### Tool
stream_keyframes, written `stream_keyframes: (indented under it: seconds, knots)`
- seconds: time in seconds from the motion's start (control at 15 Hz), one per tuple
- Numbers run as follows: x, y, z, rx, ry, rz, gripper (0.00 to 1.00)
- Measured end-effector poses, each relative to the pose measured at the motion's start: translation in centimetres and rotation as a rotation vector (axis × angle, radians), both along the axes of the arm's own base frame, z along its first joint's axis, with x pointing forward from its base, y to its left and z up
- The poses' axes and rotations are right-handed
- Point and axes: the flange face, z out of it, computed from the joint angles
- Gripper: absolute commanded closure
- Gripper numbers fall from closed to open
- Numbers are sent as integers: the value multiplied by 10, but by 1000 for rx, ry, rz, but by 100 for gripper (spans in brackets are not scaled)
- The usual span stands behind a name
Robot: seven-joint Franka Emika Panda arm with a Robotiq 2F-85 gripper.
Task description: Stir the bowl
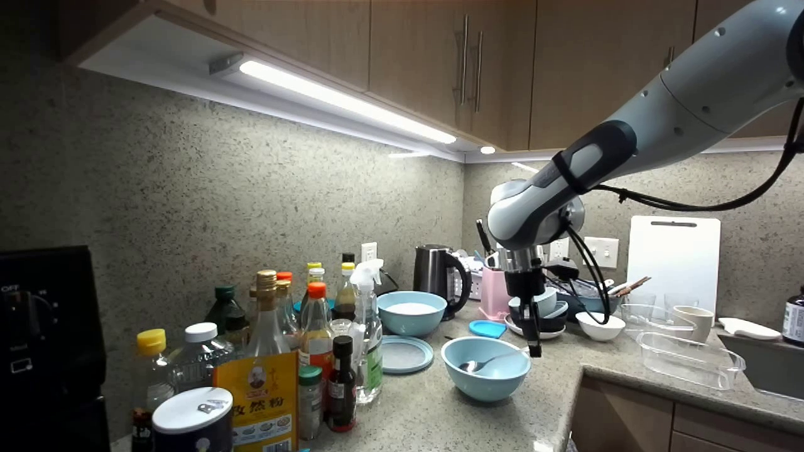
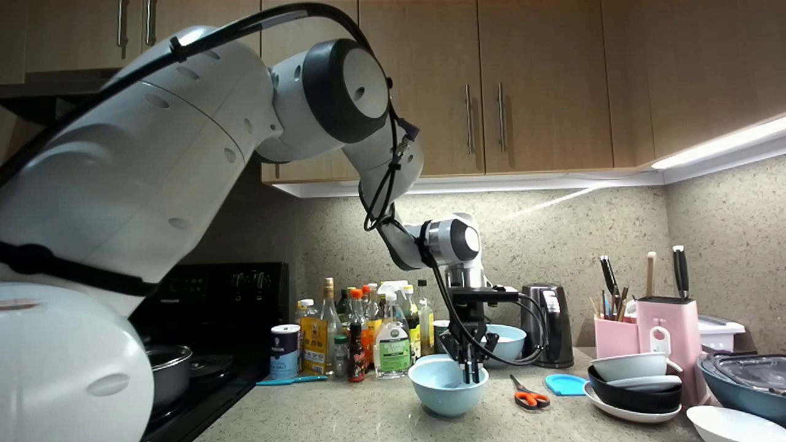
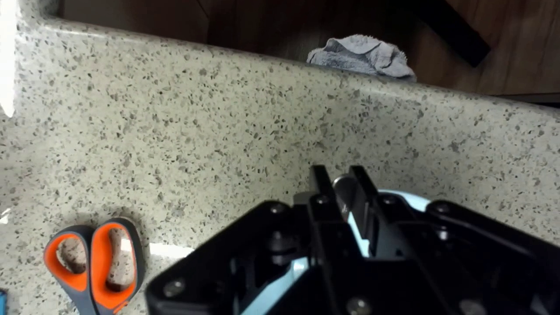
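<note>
The bowl, light blue and round, stands upright on the counter in both exterior views [image 1: 483, 387] [image 2: 441, 396]; part of its rim shows in the wrist view [image 3: 411, 199]. A metal spoon [image 1: 471, 366] lies in it, its head down inside and its handle slanting up over the rim. The handle end [image 3: 342, 189] sits between my fingers. My gripper [image 1: 534, 351] is at the bowl's rim, pointing down, and shows over the bowl in an exterior view [image 2: 471, 376]. In the wrist view its fingers [image 3: 337, 171] stand close together on the handle. The bowl's contents are unclear.
A second pale-blue bowl with white contents [image 1: 409, 319], a blue plate [image 1: 402, 358] and several bottles [image 2: 356, 350] stand behind the bowl. Orange-handled scissors [image 2: 530, 399] lie beside it. Stacked dishes [image 2: 638, 387] stand farther along. The counter edge [image 3: 262, 59] is near.
</note>
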Motion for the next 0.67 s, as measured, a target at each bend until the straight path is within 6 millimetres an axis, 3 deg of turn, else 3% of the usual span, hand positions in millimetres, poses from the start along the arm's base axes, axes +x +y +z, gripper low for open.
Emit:
stream_keyframes:
  seconds: [0.33, 0.4, 0.67]
  knots:
    - [1, 23, 43, -101, -100, -109, 96]
    - [-1, 30, 51, -142, -119, -143, 85]
    - [-7, 42, 66, -217, -142, -222, 85]
